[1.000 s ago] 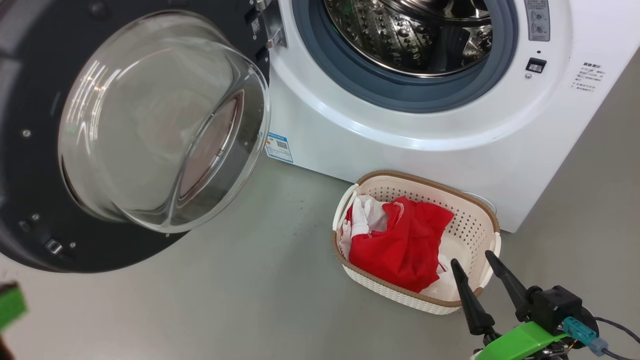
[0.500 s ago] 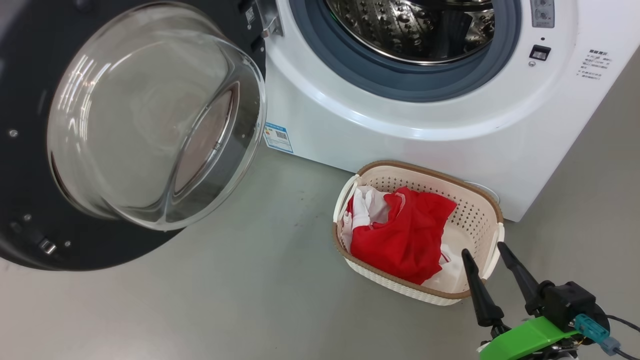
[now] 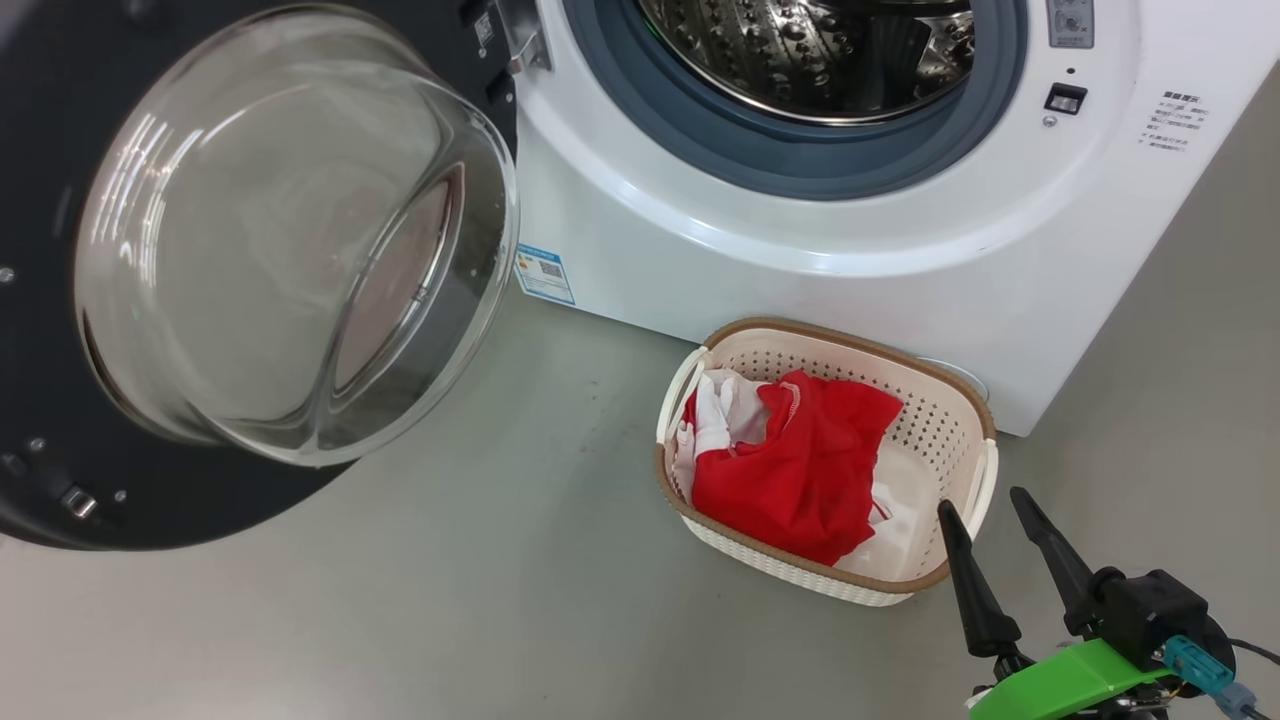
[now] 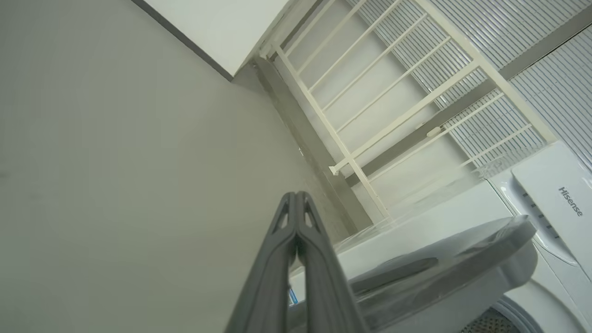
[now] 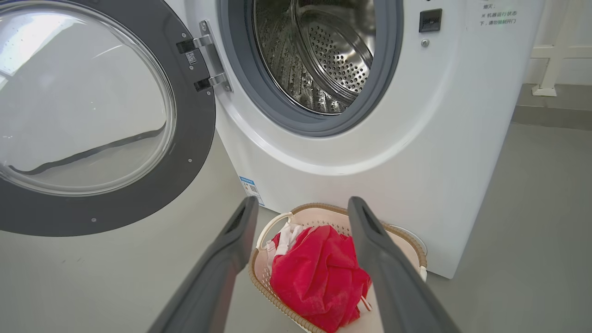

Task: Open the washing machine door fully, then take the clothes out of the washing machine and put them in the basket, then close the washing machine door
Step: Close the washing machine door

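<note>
Fingers of the right gripper [image 3: 980, 498] are spread wide with nothing held, at the near right corner of the basket [image 3: 840, 341]. Compared with a second ago, they have been drawn back slightly from over its rim. The red jersey [image 3: 800, 470] and white garment [image 3: 715, 420] are heaped inside. Beyond, no clothes are seen in the drum [image 3: 800, 60] of the washing machine [image 3: 800, 270]. The washing machine door [image 3: 270, 240] is swung wide open at left. The left gripper [image 4: 296, 231] is pressed shut, empty. Closing the door is judged to be what remains.

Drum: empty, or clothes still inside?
Empty as far as visible: the drum shows bare perforated steel in the right wrist view, with no fabric. The clothes lie in the basket.
</note>
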Controlling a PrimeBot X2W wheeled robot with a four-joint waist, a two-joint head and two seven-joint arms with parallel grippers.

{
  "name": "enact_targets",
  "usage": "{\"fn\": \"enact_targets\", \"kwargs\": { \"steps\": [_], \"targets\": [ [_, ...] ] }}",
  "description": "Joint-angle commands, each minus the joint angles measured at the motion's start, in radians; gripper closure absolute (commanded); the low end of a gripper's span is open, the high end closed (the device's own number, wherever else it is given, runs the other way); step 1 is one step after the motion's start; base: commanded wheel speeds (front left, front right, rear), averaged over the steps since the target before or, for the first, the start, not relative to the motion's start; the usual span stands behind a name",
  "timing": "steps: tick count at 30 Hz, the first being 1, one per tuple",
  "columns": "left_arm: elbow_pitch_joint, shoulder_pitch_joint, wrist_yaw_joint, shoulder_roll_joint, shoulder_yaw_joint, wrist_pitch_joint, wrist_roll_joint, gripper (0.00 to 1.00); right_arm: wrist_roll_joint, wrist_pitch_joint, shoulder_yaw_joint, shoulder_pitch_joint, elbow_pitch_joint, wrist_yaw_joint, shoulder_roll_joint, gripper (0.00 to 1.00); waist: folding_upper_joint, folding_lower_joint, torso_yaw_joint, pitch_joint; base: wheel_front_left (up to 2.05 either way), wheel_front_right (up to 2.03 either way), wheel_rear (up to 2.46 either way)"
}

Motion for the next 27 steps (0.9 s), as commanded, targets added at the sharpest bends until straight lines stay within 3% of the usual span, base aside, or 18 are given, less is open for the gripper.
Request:
{"fn": "enact_targets", "kwargs": {
  "steps": [1,11,22,27],
  "targets": [
    [-0.012,-0.016,-0.007,0.076,0.003,0.056,-0.030,1.00,-0.012,-0.006,0.018,0.003,-0.030,0.007,-0.001,0.00,0.0000,0.0000,-0.004,-0.002,0.00,0.00,0.00],
    [-0.040,0.049,-0.007,0.064,-0.079,0.319,-0.148,1.00,-0.023,-0.006,0.005,0.013,-0.051,0.007,-0.005,0.00,0.0000,0.0000,-0.026,-0.007,0.00,0.00,0.00],
    [-0.143,0.123,-0.007,0.067,-0.110,0.449,-0.223,1.00,-0.026,-0.006,-0.007,0.024,-0.070,0.007,-0.004,0.00,0.0000,0.0000,-0.042,-0.022,0.00,0.00,0.00],
    [-0.280,0.188,-0.007,0.057,-0.125,0.504,-0.271,1.00,-0.030,-0.006,-0.021,0.037,-0.074,0.007,-0.001,0.00,0.0000,0.0000,-0.048,-0.042,0.00,0.00,0.00]
  ]
}}
